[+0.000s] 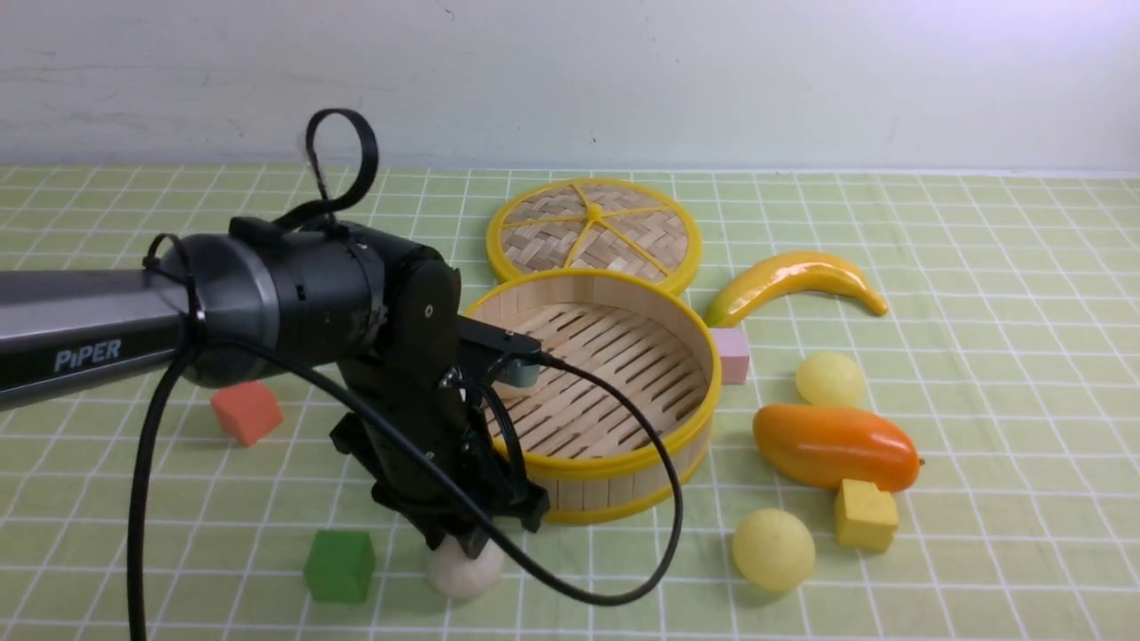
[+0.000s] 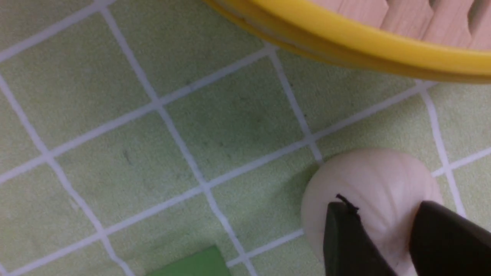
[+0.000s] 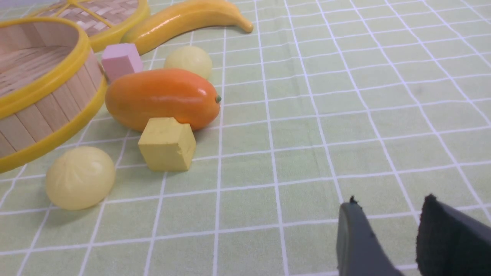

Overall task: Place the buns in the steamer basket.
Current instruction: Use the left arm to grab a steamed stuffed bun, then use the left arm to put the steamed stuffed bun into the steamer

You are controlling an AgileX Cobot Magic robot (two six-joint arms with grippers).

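An off-white pleated bun [image 1: 469,576] lies on the cloth just in front of the steamer basket [image 1: 614,467]. My left gripper [image 1: 463,536] is down on top of this bun [image 2: 376,176]. Its two dark fingers stand apart over the bun's crown, which is wider than the gap, so the left gripper [image 2: 383,205] is open. The basket's slotted floor shows no bun. Two pale yellow buns [image 1: 773,549] [image 1: 829,378] rest to the basket's right. My right gripper [image 3: 389,201] hovers open over bare cloth, well apart from the nearer yellow bun [image 3: 80,177].
A woven lid [image 1: 592,227] leans behind the basket. A banana [image 1: 793,280], mango [image 1: 833,445], pink cube [image 1: 732,354] and yellow cube [image 1: 864,515] crowd the right side. A green cube [image 1: 339,565] sits left of the white bun, an orange-red cube [image 1: 247,411] farther back.
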